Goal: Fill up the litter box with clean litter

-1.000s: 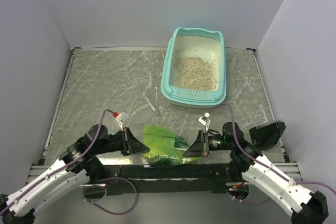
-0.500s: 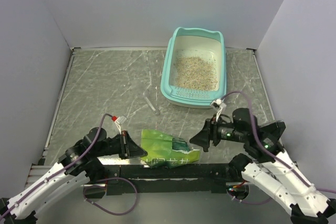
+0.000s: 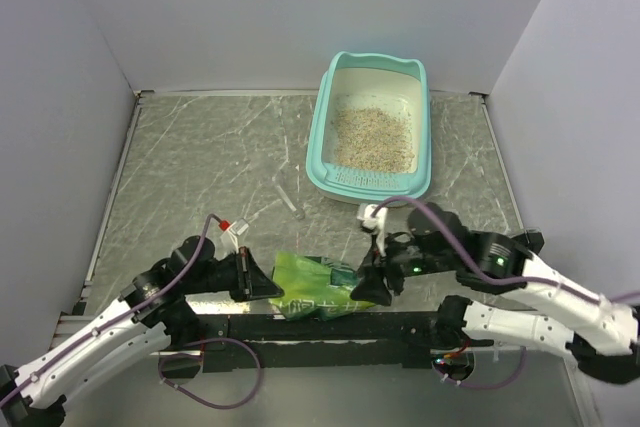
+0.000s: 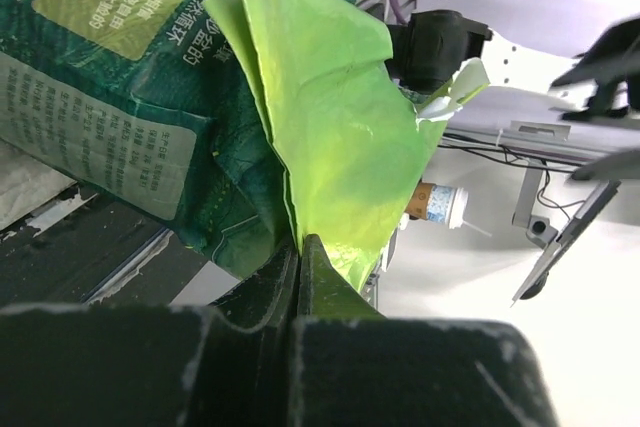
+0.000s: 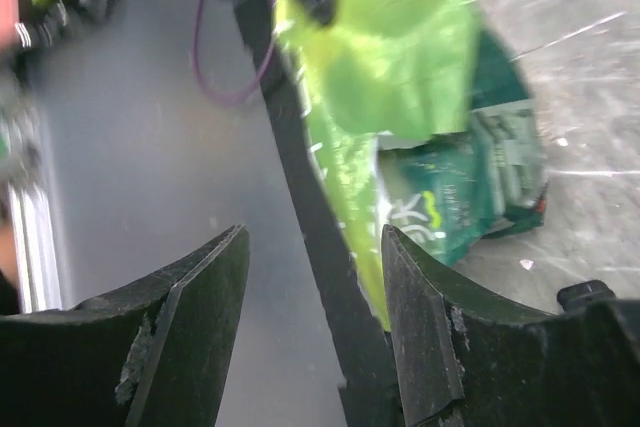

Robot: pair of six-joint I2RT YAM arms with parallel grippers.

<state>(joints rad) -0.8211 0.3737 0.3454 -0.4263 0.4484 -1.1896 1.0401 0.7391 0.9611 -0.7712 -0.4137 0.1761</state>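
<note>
The teal litter box (image 3: 318,137) stands at the back right of the table with beige-tan clean litter (image 3: 373,137) piled inside. A green crinkled pouch (image 3: 312,285) lies at the table's near edge between the arms; it also shows in the left wrist view (image 4: 330,97) and the right wrist view (image 5: 400,67). My left gripper (image 3: 268,284) is shut on the pouch's left edge, the jaws pinching the bright green film (image 4: 300,247). My right gripper (image 3: 370,287) is open at the pouch's right end, its jaws apart over the near edge of the table.
A thin clear stick (image 3: 287,197) lies on the marbled tabletop (image 3: 200,167) left of the litter box. Grey walls close in the left, back and right. A black rail (image 3: 320,327) runs along the near edge between the arm bases.
My right arm has risen at the pouch's right end with its gripper open. My left gripper has stayed shut on the pouch, which has bunched up a little.
</note>
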